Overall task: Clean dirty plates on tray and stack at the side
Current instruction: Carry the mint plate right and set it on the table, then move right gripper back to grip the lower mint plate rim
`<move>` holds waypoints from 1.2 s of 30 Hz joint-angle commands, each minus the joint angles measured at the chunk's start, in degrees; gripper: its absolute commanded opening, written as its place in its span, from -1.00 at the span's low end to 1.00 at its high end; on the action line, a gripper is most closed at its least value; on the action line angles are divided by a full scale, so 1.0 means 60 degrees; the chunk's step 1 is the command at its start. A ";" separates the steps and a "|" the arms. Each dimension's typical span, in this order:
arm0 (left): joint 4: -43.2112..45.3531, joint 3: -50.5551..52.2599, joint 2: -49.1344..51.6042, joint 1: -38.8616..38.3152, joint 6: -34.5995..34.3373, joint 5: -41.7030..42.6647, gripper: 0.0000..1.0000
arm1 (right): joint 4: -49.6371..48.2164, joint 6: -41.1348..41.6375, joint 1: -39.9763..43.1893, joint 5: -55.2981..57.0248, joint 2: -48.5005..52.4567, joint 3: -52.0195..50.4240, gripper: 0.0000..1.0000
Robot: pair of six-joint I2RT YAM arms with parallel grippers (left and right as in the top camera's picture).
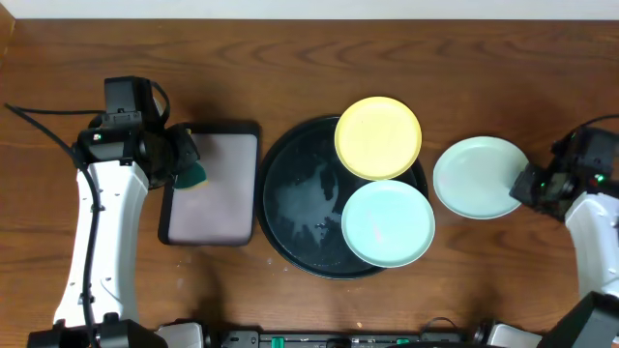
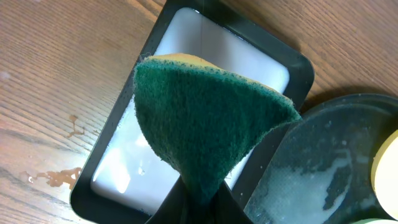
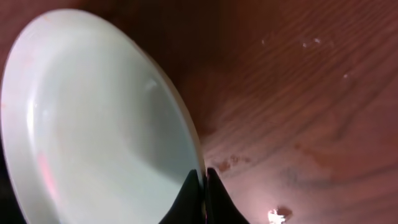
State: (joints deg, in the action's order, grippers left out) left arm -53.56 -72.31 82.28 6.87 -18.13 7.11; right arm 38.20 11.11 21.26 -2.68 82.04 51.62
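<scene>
The right tool [image 1: 529,184] is clamped on the rim of a mint plate [image 1: 479,177], just right of the tray [image 1: 290,208]. A yellow plate [image 1: 378,137] and second mint plate [image 1: 387,222] lie on the tray's right side. The left tool [image 1: 189,162], left of the tray, pinches a sponge [image 2: 205,118]. The plates look stiff, light and probably slick, so a rim grip suits them.

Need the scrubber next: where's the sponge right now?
In the overhead view, the sponge is pinched in the left gripper, over the left edge of the grey tray, left of the black tray.
</scene>
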 commanded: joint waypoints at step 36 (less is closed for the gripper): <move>0.0146 -0.0018 -0.0047 -0.1377 0.1224 -0.0087 -0.85 | 0.2248 -0.0889 -0.4623 -0.1840 0.0554 -0.0018 -0.38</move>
State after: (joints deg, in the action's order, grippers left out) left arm -52.66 -72.31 82.28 -0.95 -11.70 7.11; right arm 52.86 5.15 -4.25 -16.73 84.05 53.56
